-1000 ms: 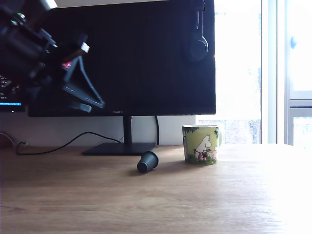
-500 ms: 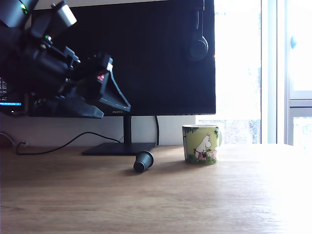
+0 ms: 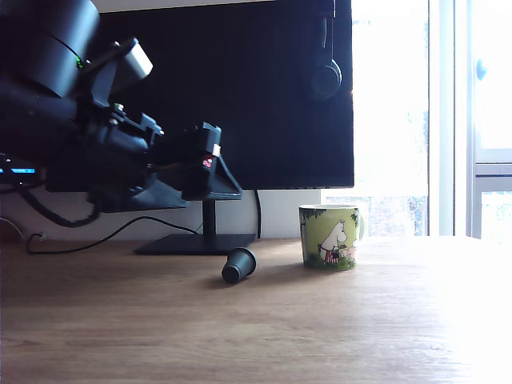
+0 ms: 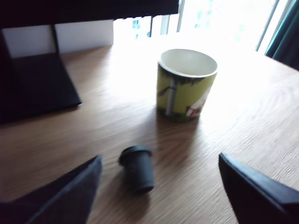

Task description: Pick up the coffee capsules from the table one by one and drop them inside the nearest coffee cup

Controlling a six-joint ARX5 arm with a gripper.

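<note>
**Pincer above a lone dark capsule, mug beyond**

The gripper [image 4: 159, 186] hung above the table [image 3: 336, 336] with its two fingers [image 4: 70, 196] spread wide apart and nothing between them. In the wrist view the dark coffee capsule [image 4: 138, 168] lay on its side on the wood, roughly between the fingertips and a little ahead of them, touching neither. Beyond it, farther from the pincer, the coffee cup [image 4: 186, 84] stood upright, its pale inside showing no capsule.

In the exterior view the pincer [image 3: 220, 188] hovered above and to the exterior view's left of the capsule [image 3: 238, 265], with the mug [image 3: 330, 237] near it on the right. Behind stood a monitor [image 3: 240, 88]; small lettering on its lower bezel was too faint to read. No writing showed on the mug's green print or on the capsule.
</note>
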